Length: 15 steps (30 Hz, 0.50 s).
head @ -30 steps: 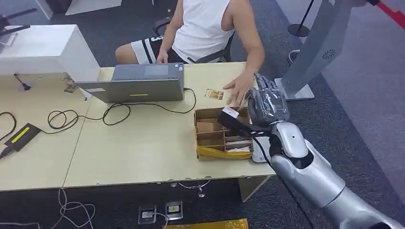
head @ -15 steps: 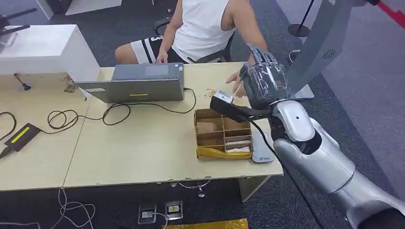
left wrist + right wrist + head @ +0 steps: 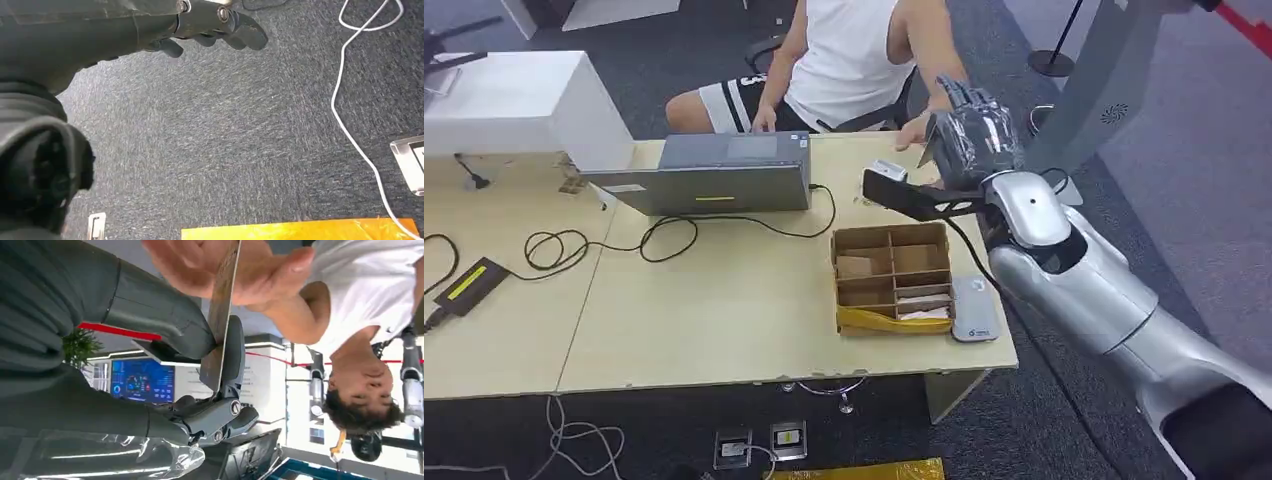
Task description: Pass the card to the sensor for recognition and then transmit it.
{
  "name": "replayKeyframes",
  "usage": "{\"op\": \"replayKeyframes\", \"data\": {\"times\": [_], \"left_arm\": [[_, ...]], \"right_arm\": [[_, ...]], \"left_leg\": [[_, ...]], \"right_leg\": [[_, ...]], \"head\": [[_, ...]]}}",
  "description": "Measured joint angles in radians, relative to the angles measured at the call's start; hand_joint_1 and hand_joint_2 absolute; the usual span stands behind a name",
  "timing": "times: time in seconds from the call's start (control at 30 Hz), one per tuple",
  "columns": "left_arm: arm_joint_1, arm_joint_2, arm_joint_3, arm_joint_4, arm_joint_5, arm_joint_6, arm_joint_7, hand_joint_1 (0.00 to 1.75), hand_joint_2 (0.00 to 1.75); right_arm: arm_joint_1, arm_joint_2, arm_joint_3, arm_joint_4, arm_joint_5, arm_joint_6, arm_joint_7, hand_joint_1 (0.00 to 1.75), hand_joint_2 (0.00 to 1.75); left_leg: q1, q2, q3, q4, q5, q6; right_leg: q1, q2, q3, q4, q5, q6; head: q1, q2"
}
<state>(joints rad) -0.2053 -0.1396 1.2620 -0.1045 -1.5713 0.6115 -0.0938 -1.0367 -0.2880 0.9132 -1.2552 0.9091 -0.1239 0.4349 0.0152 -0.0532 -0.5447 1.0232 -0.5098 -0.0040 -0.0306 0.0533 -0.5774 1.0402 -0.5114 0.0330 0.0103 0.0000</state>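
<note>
Card [image 3: 220,325], thin flat rectangle, pinched by right hand [image 3: 200,390], person's hand [image 3: 225,270] gripping its far end

A pale wooden table [image 3: 724,310] fills the left and centre of the frame. On it lie a laptop [image 3: 699,175], black cables [image 3: 604,243], an adapter [image 3: 464,285], a cardboard tray [image 3: 891,277] and, just right of it, a grey sensor [image 3: 975,310].

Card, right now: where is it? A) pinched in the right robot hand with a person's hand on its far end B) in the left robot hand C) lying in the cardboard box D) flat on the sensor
A: the right wrist view shows the card pinched by the right robot hand while a person's hand grips its other end.
</note>
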Motion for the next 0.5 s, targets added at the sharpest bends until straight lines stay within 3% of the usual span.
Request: {"op": "replayKeyframes", "data": {"times": [0.17, 0.37, 0.5], "left_arm": [[-0.003, 0.000, -0.005, 0.000, 0.000, 0.001, 0.002, 0.00, 0.00], [-0.003, 0.002, -0.020, 0.000, 0.000, 0.003, 0.013, 0.00, 0.00], [-0.003, 0.002, -0.021, 0.000, 0.000, 0.003, 0.014, 0.00, 0.00]], "right_arm": [[-0.023, 0.015, 0.024, 0.077, -0.009, -0.037, 0.019, 1.75, 1.75], [-0.037, 0.031, 0.038, 0.198, -0.028, -0.150, 0.049, 1.75, 1.75], [-0.037, 0.033, 0.038, 0.255, -0.040, -0.171, 0.051, 1.75, 1.75]], "left_leg": [[0.000, 0.000, 0.000, 0.000, 0.000, 0.000], [0.000, 0.000, 0.000, 0.000, 0.000, 0.000], [0.000, 0.000, 0.000, 0.000, 0.000, 0.000]], "right_leg": [[0.000, 0.000, 0.000, 0.000, 0.000, 0.000], [0.000, 0.000, 0.000, 0.000, 0.000, 0.000], [0.000, 0.000, 0.000, 0.000, 0.000, 0.000]], "head": [[0.000, 0.000], [0.000, 0.000], [0.000, 0.000]]}}
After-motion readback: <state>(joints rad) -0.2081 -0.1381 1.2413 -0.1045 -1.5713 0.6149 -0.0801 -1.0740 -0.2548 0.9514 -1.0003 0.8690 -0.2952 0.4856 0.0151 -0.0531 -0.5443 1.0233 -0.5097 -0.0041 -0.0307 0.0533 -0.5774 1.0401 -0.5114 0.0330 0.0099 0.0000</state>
